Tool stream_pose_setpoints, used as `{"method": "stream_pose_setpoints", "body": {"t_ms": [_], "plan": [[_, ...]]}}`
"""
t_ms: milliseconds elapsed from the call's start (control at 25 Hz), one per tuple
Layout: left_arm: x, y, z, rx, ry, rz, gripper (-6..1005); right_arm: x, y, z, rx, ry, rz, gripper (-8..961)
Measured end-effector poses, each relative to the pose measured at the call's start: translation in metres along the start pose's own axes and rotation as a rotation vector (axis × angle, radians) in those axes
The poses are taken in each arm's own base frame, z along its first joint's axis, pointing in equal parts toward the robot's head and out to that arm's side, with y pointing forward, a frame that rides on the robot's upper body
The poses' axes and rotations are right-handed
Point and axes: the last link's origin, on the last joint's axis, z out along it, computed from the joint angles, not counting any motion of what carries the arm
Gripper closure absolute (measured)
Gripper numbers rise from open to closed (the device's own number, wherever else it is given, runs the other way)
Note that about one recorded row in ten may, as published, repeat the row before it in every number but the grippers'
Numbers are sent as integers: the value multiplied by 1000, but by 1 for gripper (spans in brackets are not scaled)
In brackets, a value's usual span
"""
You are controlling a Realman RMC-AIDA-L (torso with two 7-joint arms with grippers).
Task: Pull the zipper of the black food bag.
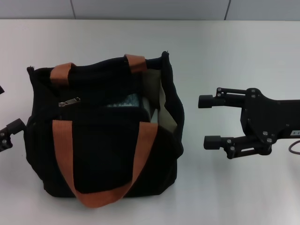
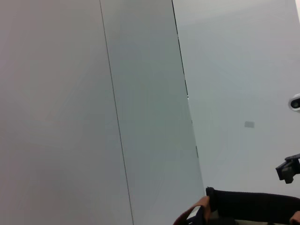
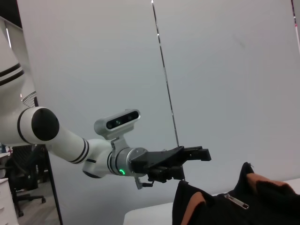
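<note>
On a white table (image 1: 225,187), a large black food bag (image 1: 103,154) is sitting upright with its mouth gaping open, two orange-brown straps (image 1: 63,154) draping over its front and back. To the bag's right, well apart from it, the right gripper (image 1: 209,121) is hovering with its two fingers spread wide and holding nothing. At the bag's left side the left gripper (image 1: 9,133) is showing only a fingertip at the edge, so I cannot tell its state there. The small silver zipper (image 1: 69,101) is lying on the bag's top edge, toward its left.

The soft fabric is likely to be the trouble: a pull on the tab could drag or tip the unheld bag, and the tiny tab could slip from the fingers.

The right wrist view is showing the whole left arm, its gripper (image 3: 192,161) poised just beside the bag's edge; the head view is hiding that.
</note>
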Motion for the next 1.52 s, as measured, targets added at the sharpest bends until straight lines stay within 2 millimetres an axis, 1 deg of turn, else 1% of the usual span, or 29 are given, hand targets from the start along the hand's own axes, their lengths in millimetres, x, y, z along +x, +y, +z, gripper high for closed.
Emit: {"method": "stream_pose_setpoints", "body": {"t_ms": [200, 240, 320, 440, 480, 520, 640, 760, 800, 840, 880, 920, 960, 1080, 1200, 1280, 1360, 1440, 1520], "plan": [[1, -1, -2, 22, 5, 14, 202, 0, -2, 0, 12, 1, -1, 119], [0, -2, -5, 47, 3, 55, 203, 0, -2, 1, 11, 0, -2, 119], [0, -1, -7, 59, 2, 74, 204, 0, -2, 1, 12, 0, -2, 120], [-4, 1, -15, 135, -15, 158, 207, 0, -4, 3, 17, 2, -2, 122], [-4, 1, -15, 135, -15, 158, 208, 0, -4, 3, 17, 2, -2, 123], [-12, 5, -22, 199, -59, 232, 209, 0, -5, 3, 20, 3, 0, 123], [-22, 10, -24, 239, -116, 276, 212, -1, -9, 6, 35, 8, 31, 125], [-22, 10, -24, 239, -116, 276, 215, -1, -10, 8, 38, 11, 38, 126], [-41, 17, -18, 262, -203, 308, 216, -1, -11, 9, 38, 13, 38, 127], [-41, 17, -18, 262, -203, 308, 217, -2, -13, 12, 40, 17, 41, 128], [-49, 21, -12, 254, -226, 311, 217, -2, -13, 12, 40, 17, 41, 128], [-49, 21, -12, 254, -226, 311, 218, -2, -14, 13, 39, 18, 44, 129], [-59, 30, -2, 224, -228, 319, 219, -3, -15, 14, 38, 18, 47, 129], [-63, 35, 2, 224, -219, 332, 222, -3, -15, 15, 36, 18, 51, 131], [-68, 39, 8, 264, -213, 389, 225, -3, -15, 15, 37, 18, 52, 133], [-70, 39, 11, 281, -212, 407, 227, -3, -14, 15, 38, 17, 55, 134], [-73, 36, 16, 340, -207, 426, 229, -2, -14, 14, 42, 15, 57, 135], [-72, 32, 14, 416, -197, 445, 231, -2, -14, 12, 48, 12, 58, 136], [-72, 32, 14, 416, -197, 445, 232, -2, -14, 12, 49, 11, 58, 137]]}}
